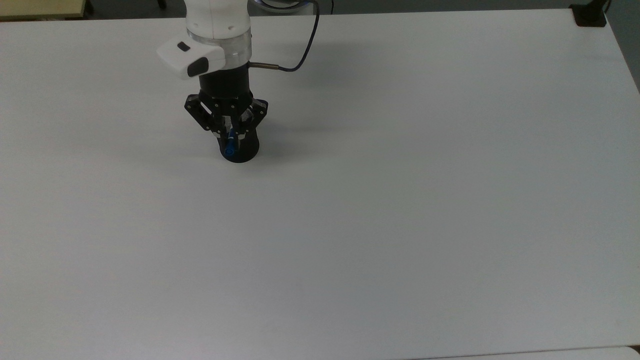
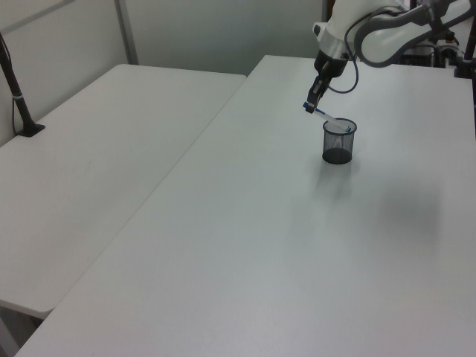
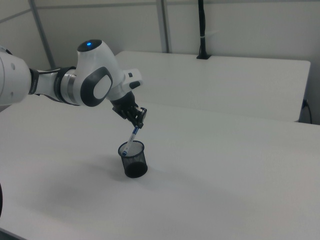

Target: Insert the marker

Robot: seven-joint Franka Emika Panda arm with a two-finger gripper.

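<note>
A black mesh cup (image 1: 241, 151) stands upright on the white table (image 1: 400, 200), toward the top view's upper left. My gripper (image 1: 230, 134) hangs right above it, shut on the upper end of the marker (image 1: 229, 148), a white barrel with blue ends. In the right view the marker (image 3: 131, 139) slants down from the gripper (image 3: 138, 123), and its lower end sits inside the rim of the cup (image 3: 134, 161). The left view has the marker (image 2: 327, 117) tilted from the gripper (image 2: 312, 102) down to the mouth of the cup (image 2: 339, 141).
A second white table (image 2: 89, 149) adjoins on the left view's left, with a black post (image 2: 15, 82) clamped to it. A black mount (image 1: 590, 15) sits at the top view's far right corner. The arm's cable (image 1: 300, 55) loops behind the wrist.
</note>
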